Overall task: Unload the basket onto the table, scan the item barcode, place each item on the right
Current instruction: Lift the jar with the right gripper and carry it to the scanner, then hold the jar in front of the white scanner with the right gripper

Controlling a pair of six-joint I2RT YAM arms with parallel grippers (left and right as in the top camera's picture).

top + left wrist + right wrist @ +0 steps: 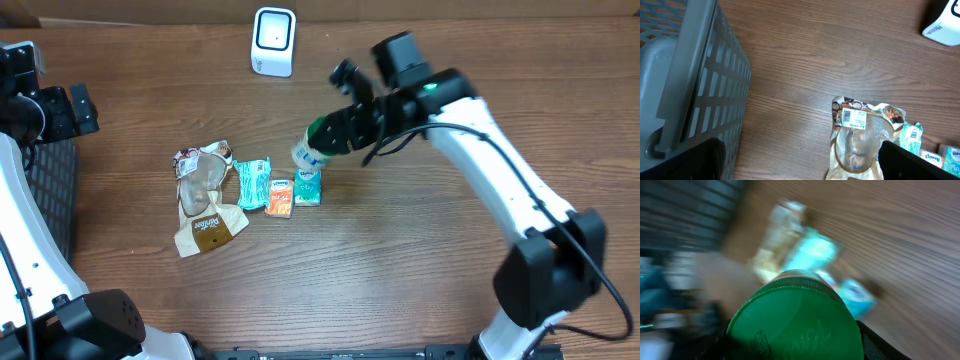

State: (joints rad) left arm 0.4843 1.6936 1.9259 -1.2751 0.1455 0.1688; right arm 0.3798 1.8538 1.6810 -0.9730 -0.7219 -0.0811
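as the overhead view lays it out, the count on the bench (420, 280): one white scanner (273, 40) at the far edge, one grey basket (685, 75) at my left, one green-capped bottle (308, 152), and a row of packets near the middle. the row: one crumpled brown packet (205, 200) with a clear window and a barcode label (it could be two overlapping, cannot tell), one teal packet (253, 183), one orange packet (280, 197), one small teal packet (308, 187). two arms, two end effectors.

right end effector (335, 135): clamped on the bottle at its cap end. the bottle is tilted, cap toward my wrist, base pointing down and left, just above the small teal packet. whether it touches that packet, cannot tell. the right wrist view is blurred; the green cap (795, 320) fills its lower middle, with dark fingers (880, 347) at the edges beside it. the scanner sits well apart from the bottle, further back on the bench.

left end effector (800, 170): spread wide, gripping nothing, beside the basket. the crumpled brown packet lies near its right-hand finger in the wrist view.
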